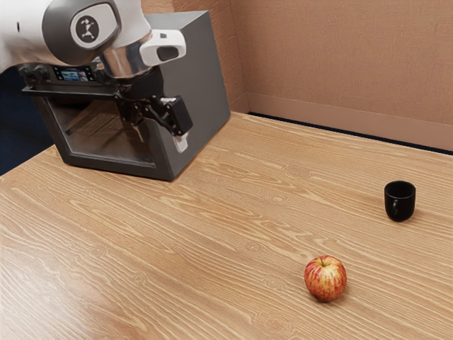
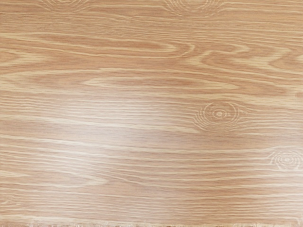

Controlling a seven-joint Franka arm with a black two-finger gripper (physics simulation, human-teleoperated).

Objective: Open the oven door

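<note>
In the exterior view my black gripper [image 1: 160, 139] hangs open, fingers apart and pointing down, in front of the oven's right part. The dark grey oven [image 1: 202, 92] stands at the upper left of that view. Its glass door [image 1: 99, 134] looks closed, with a dark handle bar [image 1: 53, 92] along the top edge. The gripper hides part of the door's right side and the bar's end. Nothing is held between the fingers.
A red and yellow apple [image 1: 325, 278] and a black mug [image 1: 400, 200] stand on the wooden table [image 1: 177, 248], well away from the oven. A wall rises behind the table. Under my hand, the wrist view looks onto bare wood [image 2: 151, 118].
</note>
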